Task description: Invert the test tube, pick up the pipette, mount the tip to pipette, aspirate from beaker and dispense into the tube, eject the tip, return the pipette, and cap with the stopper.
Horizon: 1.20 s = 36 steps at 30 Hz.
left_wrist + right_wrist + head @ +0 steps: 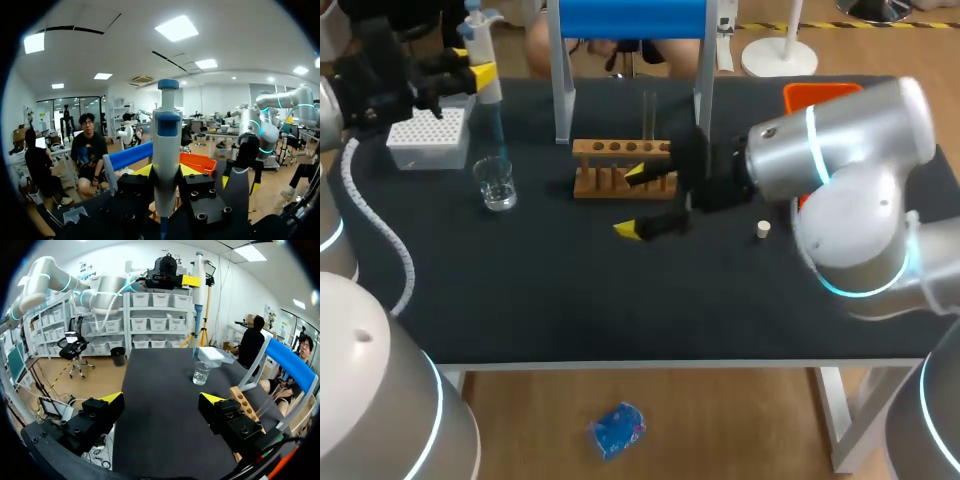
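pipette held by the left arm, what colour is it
The pipette is white with a blue plunger knob and blue collar; the left wrist view shows it best.

You have a black-topped table [570, 300] with a white front edge. Far middle of it: a frame of two white uprights [561, 90] carrying a blue horizontal roller [632, 18] across their tops. Far right of the tabletop: an orange tray [815, 95], only part of it showing. From the left wrist view, tray and roller appear close together.
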Available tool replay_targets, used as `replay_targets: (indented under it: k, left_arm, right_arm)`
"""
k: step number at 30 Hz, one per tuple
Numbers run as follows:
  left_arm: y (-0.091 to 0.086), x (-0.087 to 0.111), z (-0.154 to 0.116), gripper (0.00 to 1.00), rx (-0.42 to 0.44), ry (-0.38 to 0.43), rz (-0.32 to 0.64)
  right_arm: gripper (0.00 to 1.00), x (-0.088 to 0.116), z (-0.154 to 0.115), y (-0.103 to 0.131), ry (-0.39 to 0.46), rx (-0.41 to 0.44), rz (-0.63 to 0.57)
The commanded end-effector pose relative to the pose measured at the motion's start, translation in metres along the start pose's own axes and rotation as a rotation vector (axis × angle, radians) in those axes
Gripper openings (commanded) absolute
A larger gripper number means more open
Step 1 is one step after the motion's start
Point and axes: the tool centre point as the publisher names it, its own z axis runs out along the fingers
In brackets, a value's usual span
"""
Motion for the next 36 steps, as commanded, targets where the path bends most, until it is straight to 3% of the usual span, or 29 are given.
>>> replay_targets:
  k: [1,16,21,36]
  left_arm:
    - [0.007,-0.003,0.002,0.00,0.025,-0.031,-0.007]
    - [0.007,-0.003,0.002,0.00,0.025,-0.031,-0.007]
    - [0.012,-0.014,0.006,0.00,0.020,-0.024,0.010]
    - [0.022,-0.047,0.009,0.00,0.029,-0.025,0.037]
  right_arm:
    - [1.00,-0.002,0.056,0.002,-0.134,0.012,0.020]
    - [1.00,-0.003,0.059,0.003,-0.112,0.006,0.022]
    - [1.00,-0.018,0.078,-0.006,-0.175,0.008,0.065]
    - [1.00,-0.057,0.125,-0.025,-0.142,0.069,0.165]
